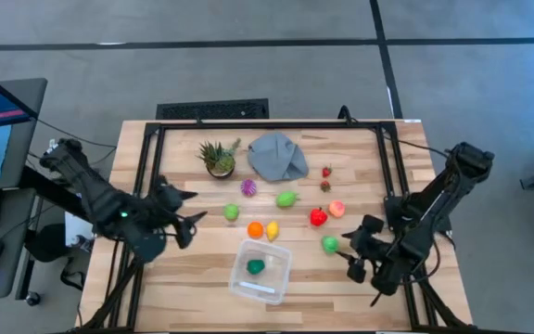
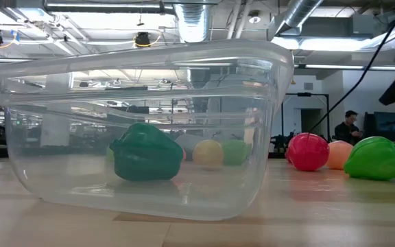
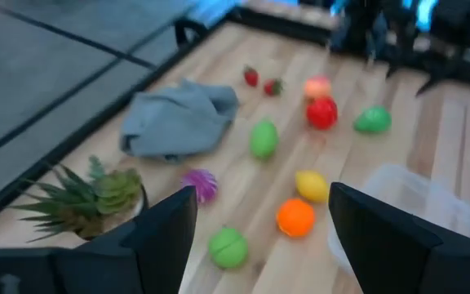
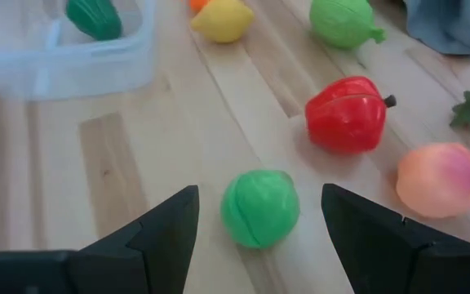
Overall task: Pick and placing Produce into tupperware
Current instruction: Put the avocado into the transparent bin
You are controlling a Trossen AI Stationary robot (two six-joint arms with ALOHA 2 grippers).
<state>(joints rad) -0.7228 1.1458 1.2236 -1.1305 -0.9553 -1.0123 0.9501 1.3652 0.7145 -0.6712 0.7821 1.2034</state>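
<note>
High view: two arms over scattered toy produce, one piece already boxed.

The clear container sat near the table's front edge with a dark green toy inside; the rest lay loose behind it (orange and lemon just beside its rim). The right gripper hovered with fingers parted and empty, just short of a bright green fruit, probably angled so for a forward and downward reach and squeeze; a red pepper and peach lay just beyond. The left gripper, likewise parted and holding nothing, moved at the table's left side, facing a green ball and the potted plant.
</note>
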